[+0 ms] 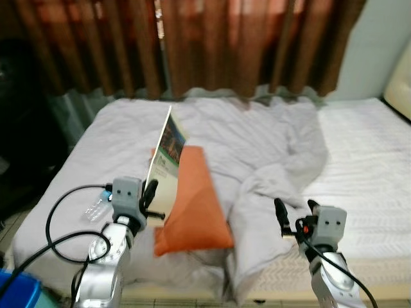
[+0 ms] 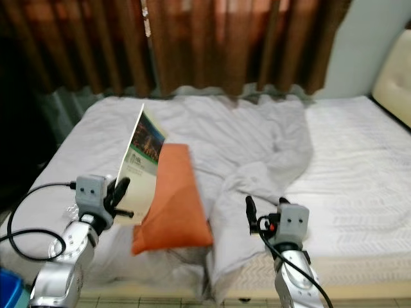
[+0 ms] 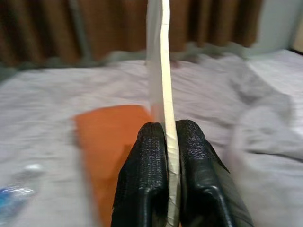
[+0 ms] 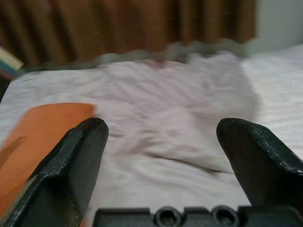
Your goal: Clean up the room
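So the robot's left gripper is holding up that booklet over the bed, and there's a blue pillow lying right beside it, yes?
Not quite: the pillow is orange, not blue, as the left eye view shows. The rest holds: the left gripper is shut on the booklet, lifted above the bed.

I can't read the print on the thin, glossy printed booklet; it is too small. The booklet hides the far left part of the flat orange cushion. Left of the cushion, the clear plastic bottle is partly hidden behind my left gripper. The blue plastic bin is cut off at the corner. Both wrist views are blurred.
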You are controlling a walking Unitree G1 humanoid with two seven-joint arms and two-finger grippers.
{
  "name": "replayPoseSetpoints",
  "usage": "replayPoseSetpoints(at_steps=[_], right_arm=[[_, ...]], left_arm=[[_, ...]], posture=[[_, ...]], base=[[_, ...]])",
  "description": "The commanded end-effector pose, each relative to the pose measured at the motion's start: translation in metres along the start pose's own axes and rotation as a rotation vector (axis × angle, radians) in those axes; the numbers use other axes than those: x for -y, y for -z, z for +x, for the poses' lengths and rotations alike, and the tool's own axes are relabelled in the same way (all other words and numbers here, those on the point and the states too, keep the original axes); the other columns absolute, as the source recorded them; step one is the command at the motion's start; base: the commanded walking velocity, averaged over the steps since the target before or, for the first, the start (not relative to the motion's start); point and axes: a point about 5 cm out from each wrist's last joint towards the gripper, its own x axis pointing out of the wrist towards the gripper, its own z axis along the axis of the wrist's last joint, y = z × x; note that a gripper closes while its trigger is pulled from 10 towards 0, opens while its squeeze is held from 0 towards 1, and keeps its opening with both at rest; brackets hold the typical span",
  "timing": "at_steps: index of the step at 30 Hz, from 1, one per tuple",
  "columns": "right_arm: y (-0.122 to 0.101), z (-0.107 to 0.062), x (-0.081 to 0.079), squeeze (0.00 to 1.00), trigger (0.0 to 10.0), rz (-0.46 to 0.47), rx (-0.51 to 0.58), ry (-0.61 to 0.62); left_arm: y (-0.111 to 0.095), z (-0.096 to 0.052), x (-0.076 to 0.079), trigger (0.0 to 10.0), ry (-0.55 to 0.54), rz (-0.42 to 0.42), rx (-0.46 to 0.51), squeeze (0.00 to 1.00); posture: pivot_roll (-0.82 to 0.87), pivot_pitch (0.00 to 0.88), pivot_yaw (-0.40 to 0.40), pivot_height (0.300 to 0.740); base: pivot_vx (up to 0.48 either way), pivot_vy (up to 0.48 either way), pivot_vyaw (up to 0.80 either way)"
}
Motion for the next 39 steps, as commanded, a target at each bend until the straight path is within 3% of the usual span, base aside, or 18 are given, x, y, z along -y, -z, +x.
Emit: replayPoseSetpoints(at_steps=[1, 6, 10, 17, 21, 28, 35, 39], right_arm=[[-0.001, 0.003, 0.0, 0.0, 10.0, 0.004, 0.009, 0.002], [-0.002, 0.005, -0.003, 0.0, 10.0, -0.023, 0.018, -0.021], [-0.003, 0.003, -0.007, 0.0, 10.0, -0.063, 0.018, -0.068], [0.002, -0.011, -0.003, 0.0, 10.0, -0.04, -0.055, -0.13], [0.005, -0.019, 0.0, 0.0, 10.0, -0.046, -0.097, -0.167], [0.003, -0.003, -0.002, 0.0, 10.0, -0.039, -0.085, -0.177], [0.002, 0.008, -0.013, 0.0, 10.0, -0.006, -0.051, -0.156], [0.004, 0.005, -0.012, 0.0, 10.0, -0.003, -0.051, -0.148]], left_arm=[[-0.009, 0.006, 0.007, 10.0, 0.045, 0.02, 0.045, 0.0], [-0.004, 0.011, 0.005, 10.0, 0.064, 0.041, 0.036, 0.0], [0.002, 0.007, 0.009, 10.0, 0.058, 0.015, 0.034, 0.0], [0.022, -0.02, 0.007, 10.0, -0.011, -0.021, 0.01, 0.0], [0.032, -0.031, 0.016, 10.0, -0.005, -0.053, -0.011, 0.0], [0.027, -0.015, 0.021, 10.0, 0.03, -0.047, -0.004, 0.0], [0.009, 0.011, -0.001, 10.0, 0.059, 0.021, 0.006, 0.0], [0.008, 0.015, 0.001, 10.0, 0.079, 0.017, 0.004, 0.0]], posture=[[-0.09, 0.0, 0.047, 0.74], [-0.11, 0.0, 0.046, 0.74], [-0.12, 0.0, 0.032, 0.74], [-0.12, 0.0, -0.073, 0.74], [-0.12, 0.002, -0.104, 0.74], [-0.09, 0.0, -0.073, 0.74], [-0.11, 0.0, 0.002, 0.74], [-0.12, 0.0, 0.018, 0.74]], base=[[0.296, -0.375, 0.0], [0.301, -0.372, 0.0], [0.299, -0.372, 0.0], [0.29, -0.38, 0.0], [0.267, -0.396, 0.0], [0.259, -0.401, 0.0], [0.271, -0.393, 0.0], [0.281, -0.386, 0.0]])
